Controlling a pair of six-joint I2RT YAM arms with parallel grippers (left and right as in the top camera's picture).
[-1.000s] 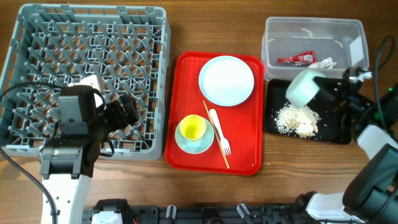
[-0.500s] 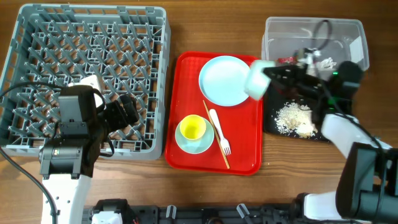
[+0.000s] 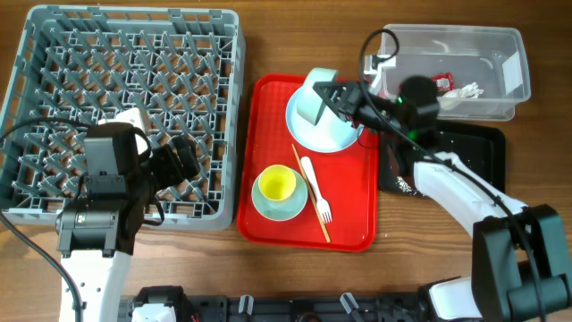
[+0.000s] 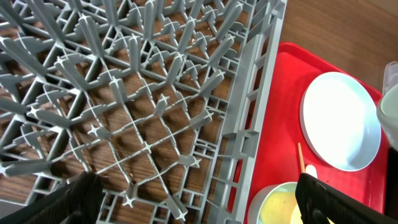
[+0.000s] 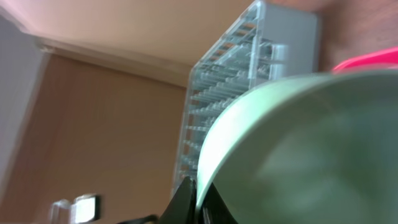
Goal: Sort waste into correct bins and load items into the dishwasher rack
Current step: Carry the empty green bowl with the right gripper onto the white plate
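My right gripper (image 3: 338, 95) is shut on the rim of the pale green bowl (image 3: 316, 96) and holds it tilted above the pale blue plate (image 3: 335, 136) on the red tray. In the right wrist view the bowl (image 5: 311, 155) fills the lower right of the frame, its rim pinched in my gripper (image 5: 198, 193). My left gripper (image 3: 183, 161) is open and empty over the front right part of the grey rack (image 3: 125, 54). The yellow cup (image 3: 276, 182) stands on the light blue saucer (image 3: 288, 207). The white fork (image 3: 315, 186) and the wooden stick (image 3: 299, 165) lie beside them.
The clear tub (image 3: 500, 45) holds the red wrapper (image 3: 444, 82) and the white scrap (image 3: 465, 89). The black tray (image 3: 483, 156) lies in front of it, its crumbs (image 3: 402, 185) mostly hidden by my right arm. The left wrist view shows rack pegs (image 4: 137, 106) and the plate (image 4: 341, 121).
My right arm has swung left with the bowl, from above the black tray to above the plate on the red tray. The left arm has not moved.
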